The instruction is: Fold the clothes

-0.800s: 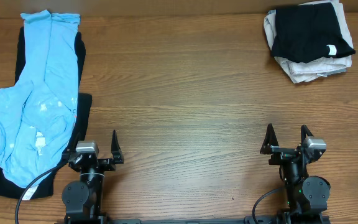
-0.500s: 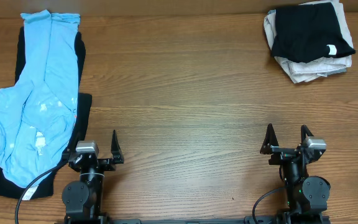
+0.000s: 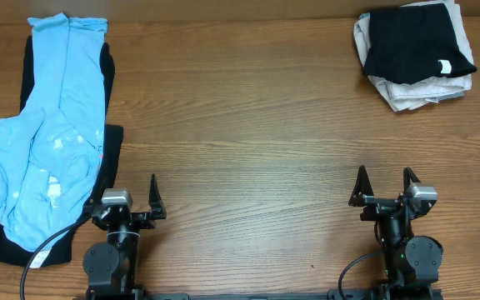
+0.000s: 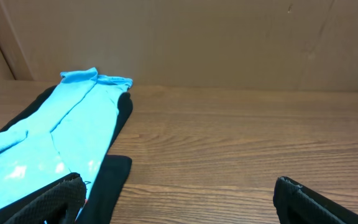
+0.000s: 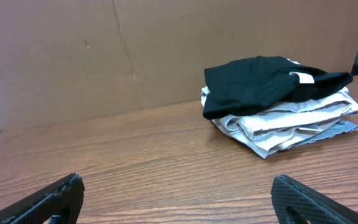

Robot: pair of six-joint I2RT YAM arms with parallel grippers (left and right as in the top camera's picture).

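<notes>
The clothes, a crumpled light blue T-shirt [image 3: 48, 142], lie at the table's left side on top of a black garment [image 3: 111, 150]. In the left wrist view the T-shirt [image 4: 61, 134] stretches away to the left, with the black garment [image 4: 114, 177] showing along its right edge. My left gripper [image 3: 129, 198] sits at the front edge just right of the shirt's lower end, open and empty; its left finger [image 4: 45, 202] is close to the cloth. My right gripper [image 3: 383, 182] rests at the front right, open over bare wood, far from the shirt.
A stack of folded clothes [image 3: 415, 54] sits at the back right, a black piece on top of pale ones; the right wrist view shows the stack [image 5: 278, 102] ahead and to the right. A brown wall [image 4: 229, 43] stands behind the wooden table [image 3: 240, 125].
</notes>
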